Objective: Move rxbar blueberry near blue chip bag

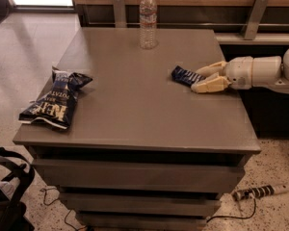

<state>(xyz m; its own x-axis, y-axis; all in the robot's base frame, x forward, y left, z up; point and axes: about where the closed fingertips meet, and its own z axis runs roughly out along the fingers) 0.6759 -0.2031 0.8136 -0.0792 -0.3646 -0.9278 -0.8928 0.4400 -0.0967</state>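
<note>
The rxbar blueberry [184, 75], a small flat navy wrapper, lies on the right part of the grey cabinet top [135, 90]. My gripper [196, 80] reaches in from the right at table height. Its cream fingers [209, 84] close around the bar's right end, one on the far side and one on the near side. The blue chip bag [53, 100], large and crinkled with pale letters, lies near the left edge, far from the bar.
A clear water bottle [148, 19] stands upright at the back middle of the top. A wooden wall with metal brackets [253, 13] runs behind. A power strip [260, 191] lies on the floor at the right. A dark chair part [7, 186] sits at the lower left.
</note>
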